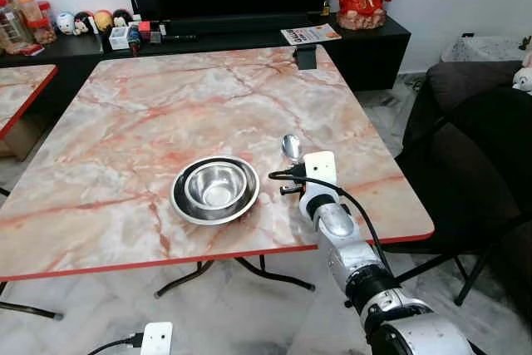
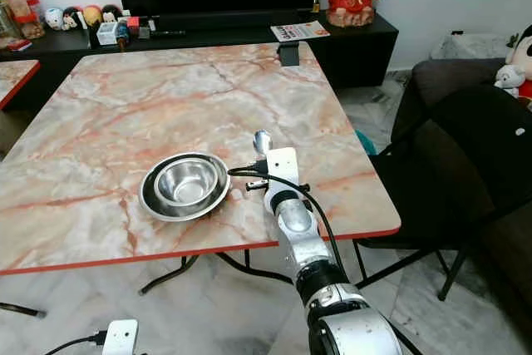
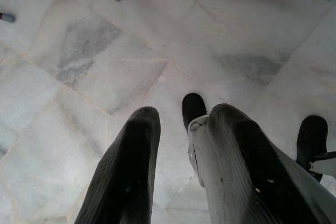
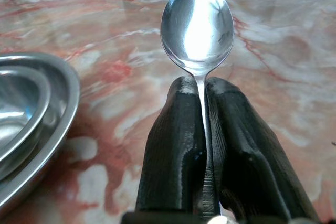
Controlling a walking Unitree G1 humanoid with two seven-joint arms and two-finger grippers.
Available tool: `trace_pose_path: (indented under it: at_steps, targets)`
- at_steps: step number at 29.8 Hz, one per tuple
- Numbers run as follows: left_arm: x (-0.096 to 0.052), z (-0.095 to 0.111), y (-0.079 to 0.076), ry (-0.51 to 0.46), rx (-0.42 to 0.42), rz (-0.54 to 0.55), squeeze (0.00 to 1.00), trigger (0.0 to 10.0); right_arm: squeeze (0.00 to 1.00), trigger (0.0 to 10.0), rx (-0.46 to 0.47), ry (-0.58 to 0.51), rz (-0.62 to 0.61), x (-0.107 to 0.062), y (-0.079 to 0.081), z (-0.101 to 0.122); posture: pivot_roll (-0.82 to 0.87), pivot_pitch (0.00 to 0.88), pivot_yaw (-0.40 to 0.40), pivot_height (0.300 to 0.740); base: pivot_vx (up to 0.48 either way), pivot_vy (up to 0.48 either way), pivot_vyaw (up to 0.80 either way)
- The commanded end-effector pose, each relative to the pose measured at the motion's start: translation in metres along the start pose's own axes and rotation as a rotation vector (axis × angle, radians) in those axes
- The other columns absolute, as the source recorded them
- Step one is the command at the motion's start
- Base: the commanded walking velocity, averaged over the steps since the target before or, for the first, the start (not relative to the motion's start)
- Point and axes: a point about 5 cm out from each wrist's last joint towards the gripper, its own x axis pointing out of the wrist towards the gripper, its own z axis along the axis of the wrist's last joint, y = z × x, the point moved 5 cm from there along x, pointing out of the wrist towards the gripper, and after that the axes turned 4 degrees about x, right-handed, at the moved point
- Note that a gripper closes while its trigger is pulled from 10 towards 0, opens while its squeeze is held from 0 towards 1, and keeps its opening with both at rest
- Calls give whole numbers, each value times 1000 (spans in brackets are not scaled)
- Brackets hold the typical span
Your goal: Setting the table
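Two head cameras look forward and down, sharing the marble worktop [image 1: 166, 122], while the right wrist camera sits close above it and the left wrist camera faces the floor [image 3: 79, 51].

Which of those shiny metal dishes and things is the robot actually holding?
The spoon, pinched by its handle in the right gripper. The bowl and plate under it sit untouched on the table.

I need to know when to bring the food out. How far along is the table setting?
Done: a steel bowl sits nested in a steel plate on the marble table. In hand: the right gripper has its fingers shut on a spoon, held over the table just right of the plate. Left: laying the spoon down. The left gripper hangs idle over the floor.
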Motion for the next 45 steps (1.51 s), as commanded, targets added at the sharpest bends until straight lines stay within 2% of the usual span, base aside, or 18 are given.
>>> trace_pose_path:
  at_steps: [1, 11, 19, 28, 35, 45]
  targets:
    - [0, 1, 3, 1, -2, 12, 0, 10000, 0, 10000, 9, -16, 8, 1, 2, 5, -34, 0, 25, 740, 266, 0, 0]
    - [1, 2, 4, -1, -5, 17, 0, 10000, 0, 10000, -24, -27, 43, 0, 10, 4, -31, 0, 25, 740, 304, 0, 93]
    - [1, 2, 4, -1, -7, 16, 0, 10000, 0, 10000, -4, -14, 36, -1, 10, 0, -33, 0, 26, 740, 293, 0, 51]
    - [1, 1, 2, 4, -6, 1, 0, 10000, 0, 10000, -16, 24, -9, -4, 4, -11, -36, 0, 28, 740, 0, 0, 0]
    - [0, -1, 3, 13, -3, 1, 0, 10000, 0, 10000, -18, 119, -80, -9, -1, -32, -34, 0, 29, 740, 0, 0, 0]
    - [0, -1, 4, 14, 0, 4, 0, 10000, 0, 10000, -14, 161, -97, -9, 0, -37, -30, 0, 31, 740, 0, 0, 0]
